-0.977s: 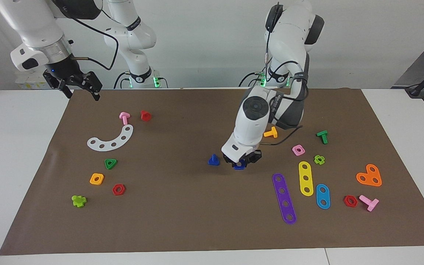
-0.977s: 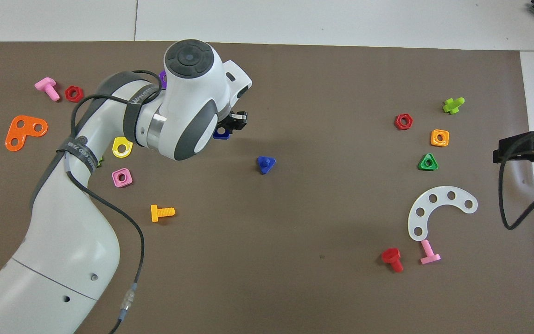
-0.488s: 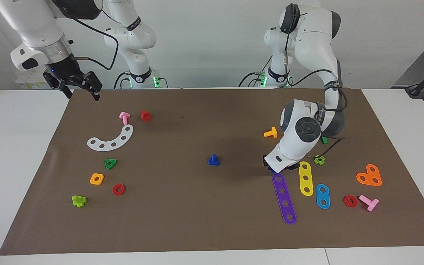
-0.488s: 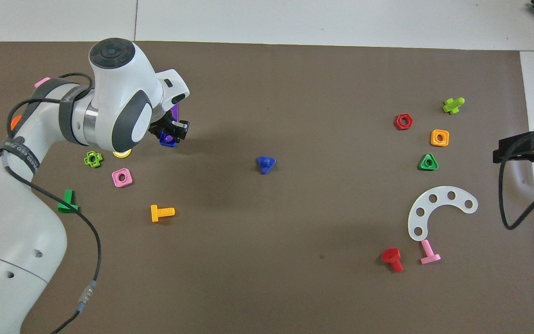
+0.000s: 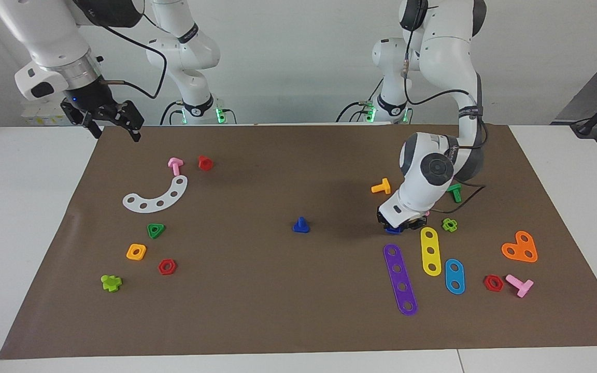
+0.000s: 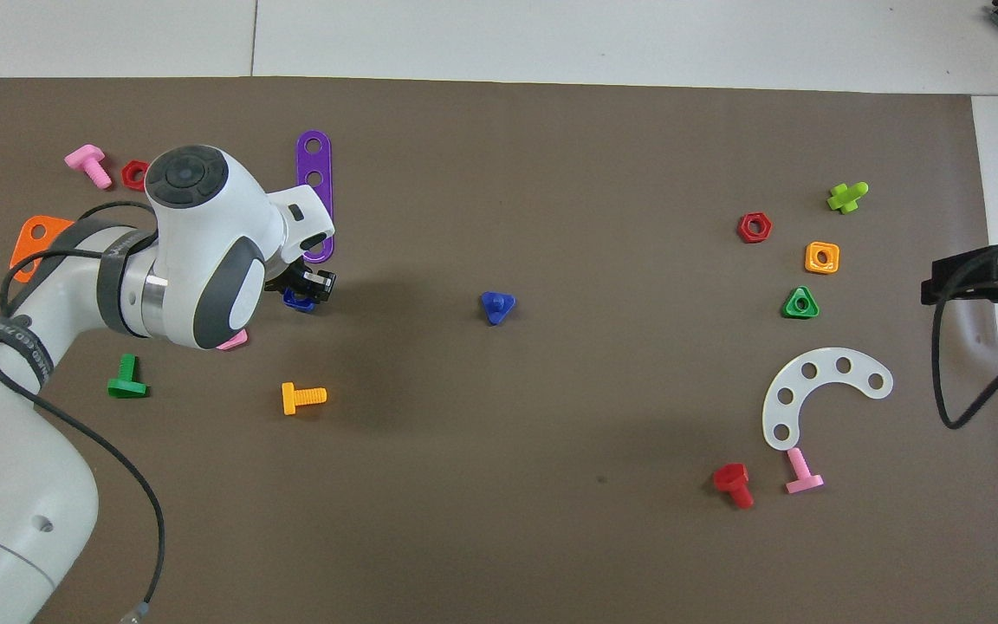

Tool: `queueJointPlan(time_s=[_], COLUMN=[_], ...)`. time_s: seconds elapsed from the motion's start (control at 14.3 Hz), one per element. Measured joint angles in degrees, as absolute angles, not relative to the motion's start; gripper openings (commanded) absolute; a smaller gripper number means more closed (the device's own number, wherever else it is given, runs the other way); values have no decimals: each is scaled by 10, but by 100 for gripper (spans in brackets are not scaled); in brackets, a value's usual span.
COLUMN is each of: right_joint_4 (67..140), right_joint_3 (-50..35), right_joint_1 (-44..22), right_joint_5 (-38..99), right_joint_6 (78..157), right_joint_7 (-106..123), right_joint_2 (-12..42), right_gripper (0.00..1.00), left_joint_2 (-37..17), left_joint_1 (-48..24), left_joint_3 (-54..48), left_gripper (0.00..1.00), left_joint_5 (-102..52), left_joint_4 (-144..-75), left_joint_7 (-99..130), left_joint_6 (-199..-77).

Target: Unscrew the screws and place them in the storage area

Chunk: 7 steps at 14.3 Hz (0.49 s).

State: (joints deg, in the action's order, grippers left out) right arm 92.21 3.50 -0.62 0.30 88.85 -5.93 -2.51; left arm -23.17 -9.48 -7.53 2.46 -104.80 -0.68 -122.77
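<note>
The dark-blue bolt (image 5: pixel 301 225) stands on its triangular head in the middle of the brown mat (image 5: pixel 278 311); it also shows in the overhead view (image 6: pixel 496 306). My left gripper (image 5: pixel 399 224) is low over the mat toward the left arm's end, shut on the blue square nut (image 5: pixel 393 229), which sits at or just above the paper. In the overhead view the left gripper (image 6: pixel 304 290) holds the blue nut (image 6: pixel 297 300) just nearer to the robots than the purple strip (image 6: pixel 315 195). My right gripper (image 5: pixel 114 123) waits open and raised over the middle of the mat's edge at the right arm's end.
Around the left gripper lie the purple strip (image 5: pixel 400 278), a yellow strip (image 5: pixel 430 250), a light-green nut (image 5: pixel 449 224), an orange bolt (image 5: pixel 381 186) and a green bolt (image 5: pixel 454 192). A white curved strip (image 5: pixel 156 196) and several nuts and bolts lie at the right arm's end.
My left gripper has carried the blue nut from beside the blue bolt toward the left arm's end and settled low by the purple strip. The right arm has not moved.
</note>
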Motion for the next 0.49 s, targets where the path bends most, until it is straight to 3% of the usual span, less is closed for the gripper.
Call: queueJointPlan(time_s=[0.14,0.49], right_joint_4=[922,922], right_joint_3=[35,35], right_joint_1=[-6,-6], right_joint_5=[3,3], right_joint_6=[888,888], right_joint_7=[-59,-59], right_joint_2=[-25,-25], right_gripper=[100,100], left_joint_2=[-222,-198], left_joint_1=[-95,-94], left_joint_3=[-75,-74], left_gripper=[98,100], left_joint_5=[25,25], left_joint_4=[-1069,-1071], left_joint_7=[-7,-7], left_joint_6=[-1244,-1248])
